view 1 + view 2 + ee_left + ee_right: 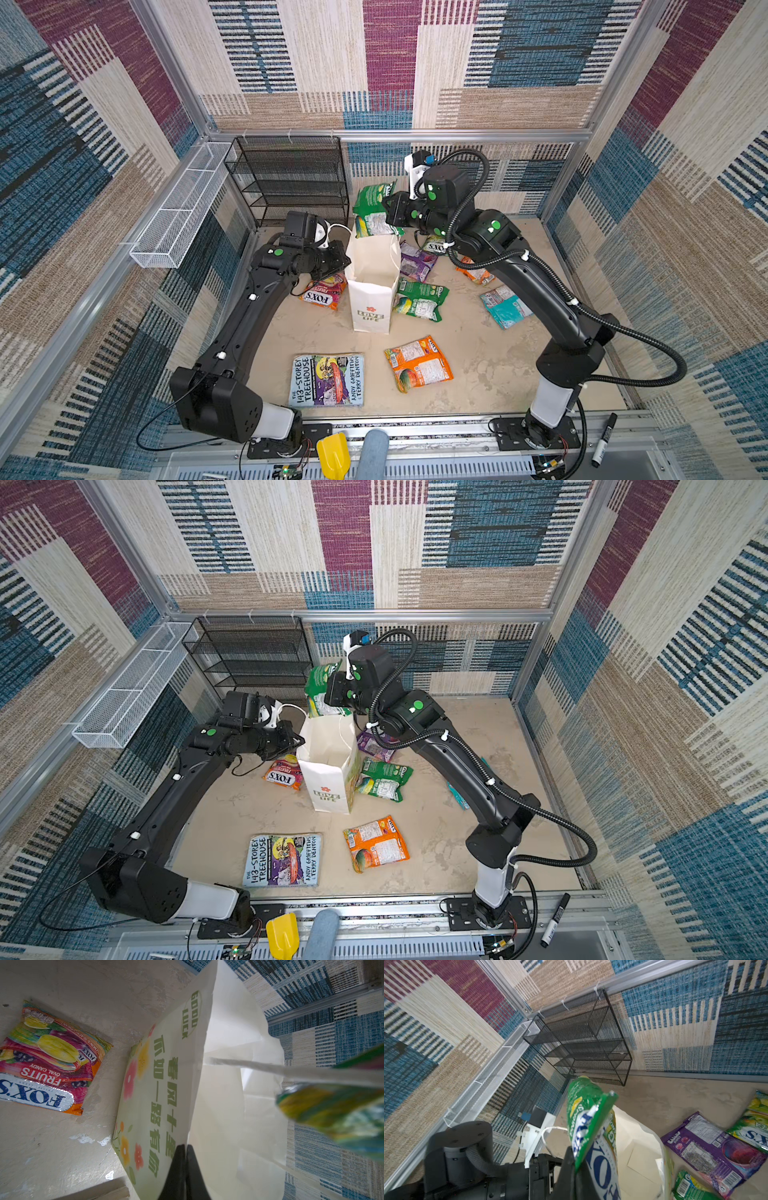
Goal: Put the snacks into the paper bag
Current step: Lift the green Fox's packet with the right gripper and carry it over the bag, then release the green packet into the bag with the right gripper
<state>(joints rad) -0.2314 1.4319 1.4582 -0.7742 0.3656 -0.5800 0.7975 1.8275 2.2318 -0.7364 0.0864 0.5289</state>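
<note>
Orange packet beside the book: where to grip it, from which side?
Pinch the orange packet at its edge seam on the right in a top view, coming straight down from above. It lies flat and alone, bare table on that side, so only a thin edge can be pinched; the puffed middle would likely slip.

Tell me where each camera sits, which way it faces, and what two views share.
Both top views: high in front, looking down on the table; left arm and right arm show.
Left wrist: beside the paper bag, facing its printed wall; left gripper pinches its rim.
Right wrist: above the bag, facing the black rack; right gripper holds the green packet.
Shared: both wrist views show bag and packet.
</note>
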